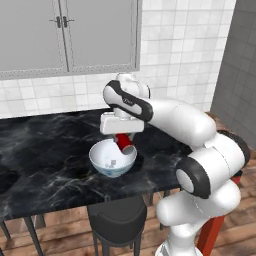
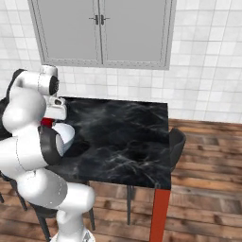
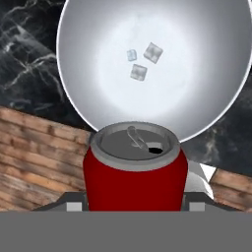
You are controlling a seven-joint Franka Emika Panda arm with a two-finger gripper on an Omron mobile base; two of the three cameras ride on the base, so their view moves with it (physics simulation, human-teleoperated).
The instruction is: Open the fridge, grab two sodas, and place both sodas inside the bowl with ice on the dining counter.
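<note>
The red can (image 3: pixel 136 170) is gripped by the end effector (image 1: pixel 125 143); its long axis is tilted toward the bowl (image 1: pixel 107 167) just below.

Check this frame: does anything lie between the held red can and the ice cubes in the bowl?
Nothing: in the hand view the red can faces bare bowl floor up to the ice cubes.

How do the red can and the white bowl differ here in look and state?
The can is red with a grey top; the bowl is white. The can is open on top and held tilted in the end effector above the bowl's rim; the bowl sits open and upright on the counter, with three ice cubes inside. Both are round.
</note>
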